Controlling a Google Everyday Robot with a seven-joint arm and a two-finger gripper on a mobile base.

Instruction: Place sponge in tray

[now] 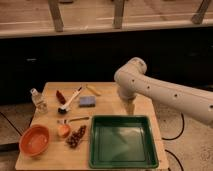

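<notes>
At the left end of the wooden table (50,159) sat a round orange bowl (34,141), and a small clear bottle (37,100) stood behind it near the far edge. To their right a white-handled dish brush (70,101) lay at a slant. Just beside its handle the sponge (87,101) rested flat on the bare wood, toward the far side of the table and apart from the tray. Nearer the front lay a cluster of dark brown bits (76,137). The tray (95,150) filled the front right part of the table. The gripper (130,110) hung from the white arm (160,94), pointing down over the tray's far rim, to the right of the sponge. Its fingers were spread, with nothing between them.
</notes>
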